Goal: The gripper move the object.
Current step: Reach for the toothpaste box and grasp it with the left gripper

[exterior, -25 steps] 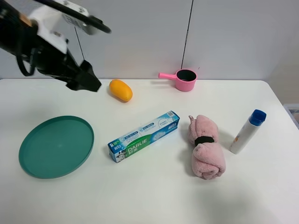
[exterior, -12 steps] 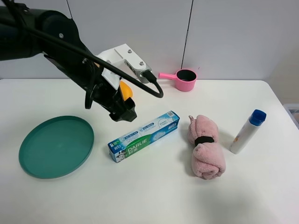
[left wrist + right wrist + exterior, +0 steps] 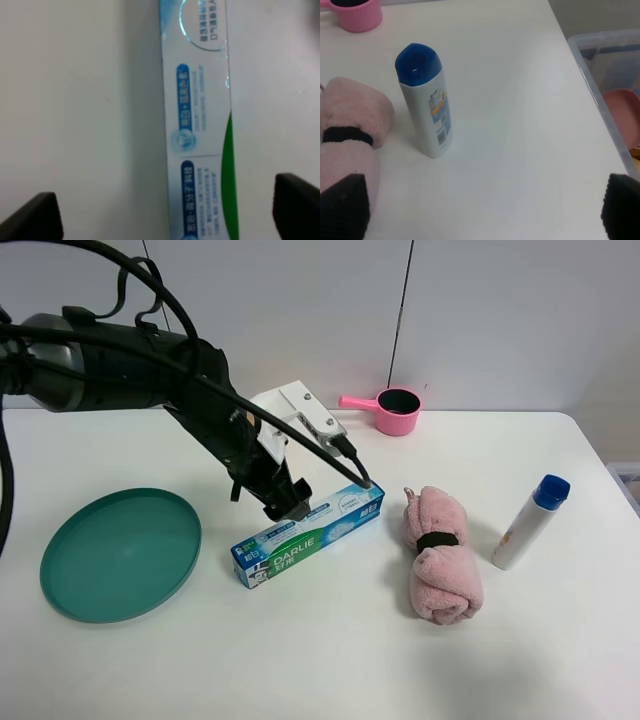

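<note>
The object is a long blue, white and green "DARLIE" toothpaste box (image 3: 310, 532) lying flat and slanted at the table's middle. My left gripper (image 3: 290, 505) reaches down over the box's middle. In the left wrist view the box (image 3: 197, 125) runs between the two black fingertips (image 3: 30, 217), which stand wide apart, one on each side. The left gripper (image 3: 165, 212) is open and holds nothing. My right gripper (image 3: 482, 207) is open and empty over the table's right side; it is out of the high view.
A teal plate (image 3: 120, 552) lies at the left. A rolled pink towel (image 3: 440, 555) lies right of the box. A white bottle with a blue cap (image 3: 528, 522) stands further right. A pink cup (image 3: 395, 410) stands at the back. A clear bin (image 3: 610, 95) sits off the right edge.
My left arm has swung from the back left, down and to the right, until its gripper is over the toothpaste box. It now hides the orange thing at the back. The box has not moved.
</note>
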{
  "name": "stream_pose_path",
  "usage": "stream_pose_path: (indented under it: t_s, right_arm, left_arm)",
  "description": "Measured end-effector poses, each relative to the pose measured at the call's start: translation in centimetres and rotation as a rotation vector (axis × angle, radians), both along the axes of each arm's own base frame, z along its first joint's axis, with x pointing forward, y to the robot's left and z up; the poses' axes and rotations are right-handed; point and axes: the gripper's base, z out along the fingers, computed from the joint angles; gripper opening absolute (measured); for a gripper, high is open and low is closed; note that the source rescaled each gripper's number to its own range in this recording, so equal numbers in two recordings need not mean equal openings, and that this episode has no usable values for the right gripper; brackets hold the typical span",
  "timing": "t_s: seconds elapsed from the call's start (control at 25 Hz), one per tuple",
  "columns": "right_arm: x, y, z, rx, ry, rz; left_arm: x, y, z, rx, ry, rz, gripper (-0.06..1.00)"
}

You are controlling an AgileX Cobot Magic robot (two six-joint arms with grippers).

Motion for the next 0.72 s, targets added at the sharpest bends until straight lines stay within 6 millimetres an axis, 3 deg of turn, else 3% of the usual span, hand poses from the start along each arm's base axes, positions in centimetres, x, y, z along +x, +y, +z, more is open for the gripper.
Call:
stream_pose_path:
  t_s: [0.16,0.4,0.72]
  right_arm:
    - [0.0,0.0,0.0,0.0,0.0,0.0]
    - [0.0,0.0,0.0,0.0,0.0,0.0]
    - [0.0,0.0,0.0,0.0,0.0,0.0]
  left_arm:
    - [-0.1,-1.0,-1.4,0.007,0.005,-0.02,0.73]
    - [0.2,-1.3,-2.8,0.012,0.01,-0.018,0.81]
    - [0.5,-1.6,-4.5,0.013,0.035,-0.003,0.81]
